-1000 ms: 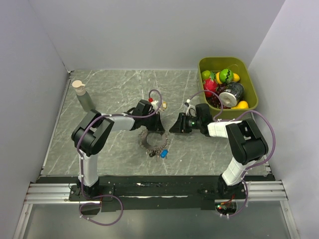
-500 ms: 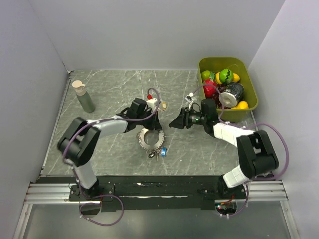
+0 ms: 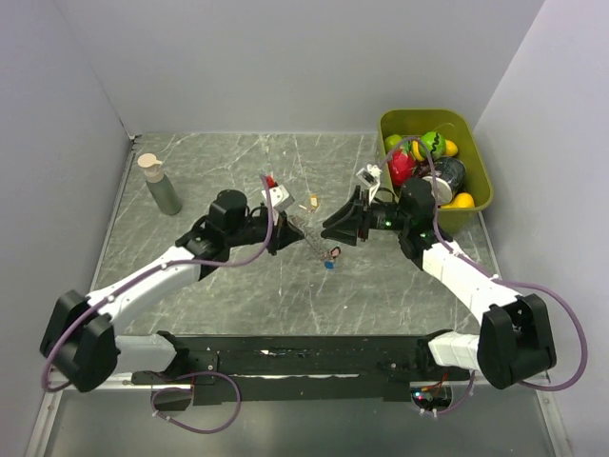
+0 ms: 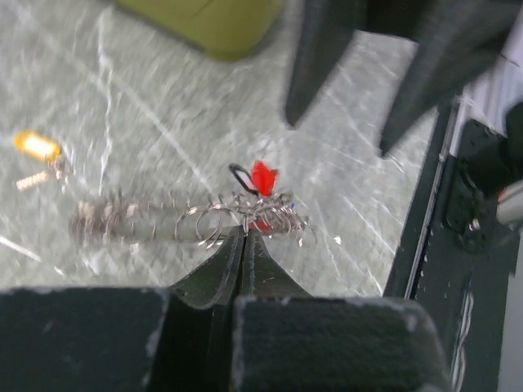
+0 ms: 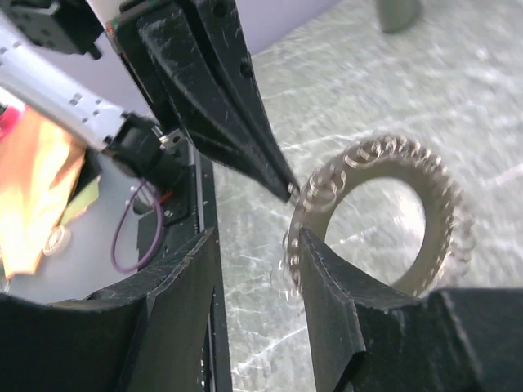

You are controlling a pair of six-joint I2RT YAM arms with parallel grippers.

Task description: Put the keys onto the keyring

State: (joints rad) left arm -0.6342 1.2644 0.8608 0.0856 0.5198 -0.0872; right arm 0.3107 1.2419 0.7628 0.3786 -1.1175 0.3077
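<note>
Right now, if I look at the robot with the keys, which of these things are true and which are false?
1. The left tool is pinching the edge of the keyring. True.
2. The right tool is shut tight. False: its fingers stand apart, close beside the ring, with nothing held between them.
3. The green bin is at the far right of the table. True.
4. The bottle has tipped over on its side. False: it stands upright at the far left.
5. The yellow-headed key hangs on the keyring. False: it lies on the table, apart from the ring.
</note>
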